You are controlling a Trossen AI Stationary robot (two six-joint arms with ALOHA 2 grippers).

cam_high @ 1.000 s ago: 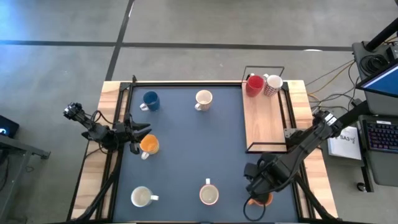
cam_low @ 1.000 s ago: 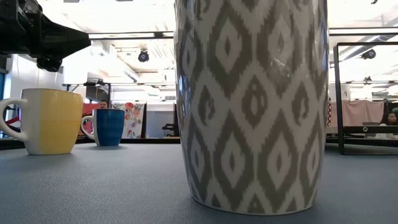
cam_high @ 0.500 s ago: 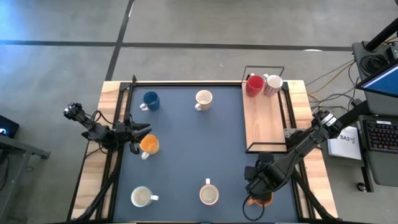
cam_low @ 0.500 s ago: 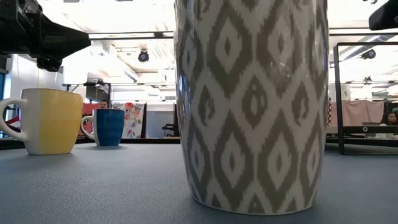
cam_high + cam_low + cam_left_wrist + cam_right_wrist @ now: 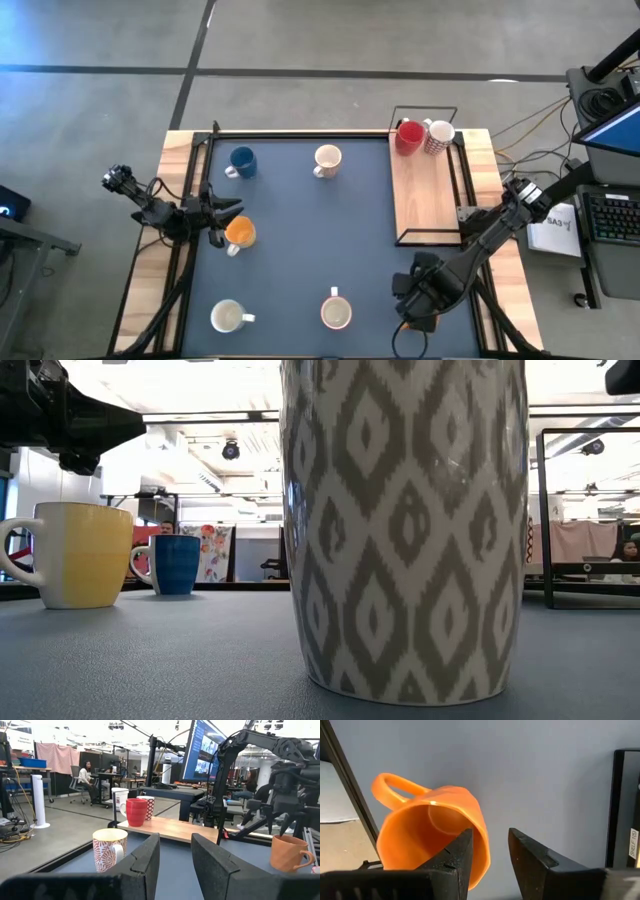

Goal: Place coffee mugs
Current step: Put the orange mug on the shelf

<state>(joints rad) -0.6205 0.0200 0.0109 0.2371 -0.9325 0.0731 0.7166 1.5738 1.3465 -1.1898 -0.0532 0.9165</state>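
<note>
right pincer (image 5: 487, 851) stands a little open, 1 finger inside the orange mug's (image 5: 432, 827) rim, gripping nothing.

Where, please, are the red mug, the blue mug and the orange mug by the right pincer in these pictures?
red mug (image 5: 407, 138): high view, on its open top.
blue mug (image 5: 243, 160): high view, on its open top.
orange mug (image 5: 437, 827): right wrist view, on its inner wall, beside the right pincer (image 5: 492, 852).
</note>
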